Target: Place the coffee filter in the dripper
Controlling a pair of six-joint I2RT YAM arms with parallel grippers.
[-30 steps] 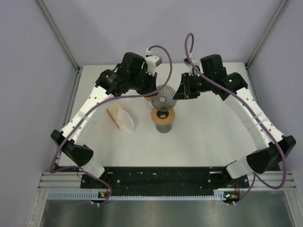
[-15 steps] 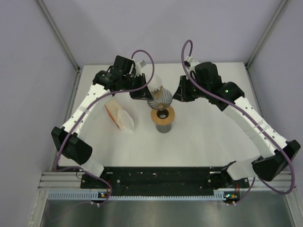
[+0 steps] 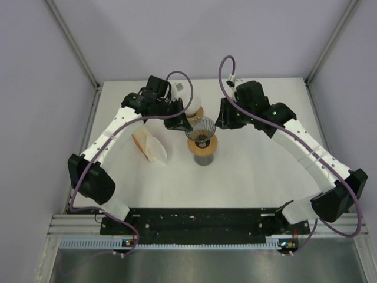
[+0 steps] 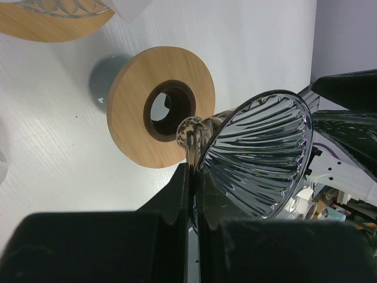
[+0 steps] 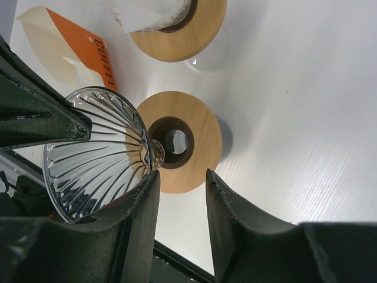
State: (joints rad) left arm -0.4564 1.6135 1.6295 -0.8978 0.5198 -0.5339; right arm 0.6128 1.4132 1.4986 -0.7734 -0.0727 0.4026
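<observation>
A ribbed glass dripper is clamped at its edge by the closed left gripper and held tilted just above a wooden collar at mid-table. The right gripper is seen beside the cone, jaws apart and empty. A white paper filter is seated in a second wooden collar just beyond, and a filter packet is seen to the left.

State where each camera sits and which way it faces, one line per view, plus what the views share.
Top external: fixed above and behind the bases, looking down at the table; left arm and right arm in view.
Left wrist: on the left arm, looking past the left gripper, shut on the glass dripper, toward the wooden ring.
Right wrist: looks past the open right gripper at both.
Shared: dripper and ring.
</observation>
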